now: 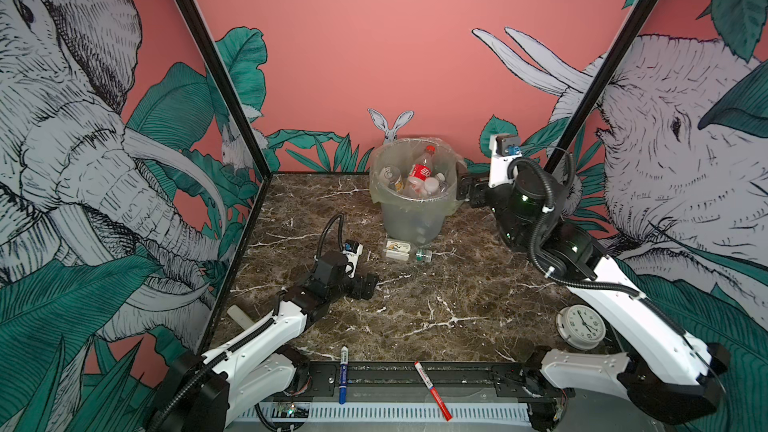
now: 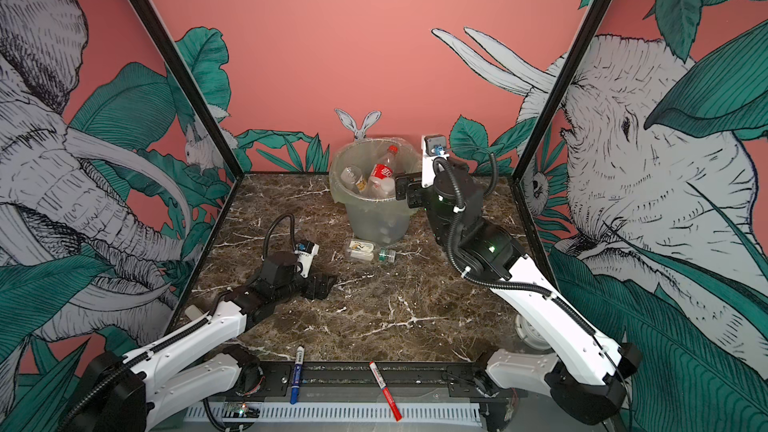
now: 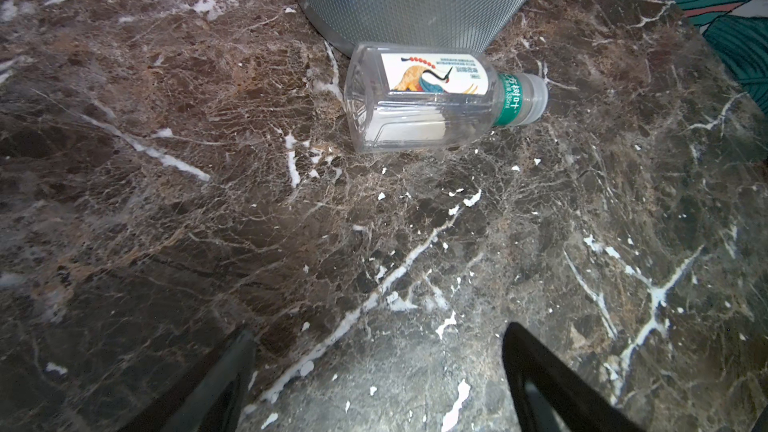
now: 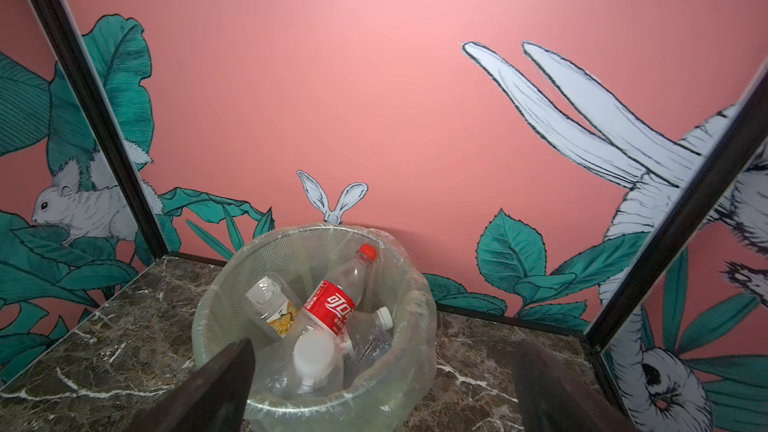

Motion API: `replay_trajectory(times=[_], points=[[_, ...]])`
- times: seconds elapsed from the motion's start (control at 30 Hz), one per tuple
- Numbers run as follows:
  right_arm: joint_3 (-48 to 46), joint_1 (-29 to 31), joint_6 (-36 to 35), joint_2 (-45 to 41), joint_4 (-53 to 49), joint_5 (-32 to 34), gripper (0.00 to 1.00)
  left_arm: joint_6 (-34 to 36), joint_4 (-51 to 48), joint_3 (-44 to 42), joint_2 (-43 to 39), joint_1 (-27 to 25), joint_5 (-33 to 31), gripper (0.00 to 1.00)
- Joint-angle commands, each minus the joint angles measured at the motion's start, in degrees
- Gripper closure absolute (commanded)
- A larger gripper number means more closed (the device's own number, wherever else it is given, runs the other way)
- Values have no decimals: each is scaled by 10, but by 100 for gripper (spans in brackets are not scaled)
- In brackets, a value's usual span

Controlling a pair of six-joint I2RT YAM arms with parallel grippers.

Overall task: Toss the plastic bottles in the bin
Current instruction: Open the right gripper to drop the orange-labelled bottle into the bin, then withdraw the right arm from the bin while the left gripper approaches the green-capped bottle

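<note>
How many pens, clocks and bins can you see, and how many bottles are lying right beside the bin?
Pens: 2 (blue pen, red pen)
Clock: 1
Bin: 1
Bottle lying beside the bin: 1
Total: 5

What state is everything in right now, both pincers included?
bin, upright, lined, holding several bottles.
loose bottle, capped, lying on its side at the bin's base.
red-label bottle, in the bin, leaning cap up.
left pincer, open, empty, low over the table, facing the loose bottle.
right pincer, open, empty, raised beside the bin's rim.
clock, lying face up.
</note>
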Motion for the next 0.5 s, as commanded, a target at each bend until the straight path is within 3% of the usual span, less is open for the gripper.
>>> replay_trajectory(times=[0.0, 0.27, 0.47], points=[[-67, -6, 6, -16, 25, 27, 1, 4, -12, 13, 2, -2, 0, 6], [-319, -72, 67, -96, 92, 6, 1, -26, -36, 42, 1, -4, -3, 3], [-444, -124, 125, -84, 164, -85, 1, -81, -29, 76, 49, -24, -21, 2]])
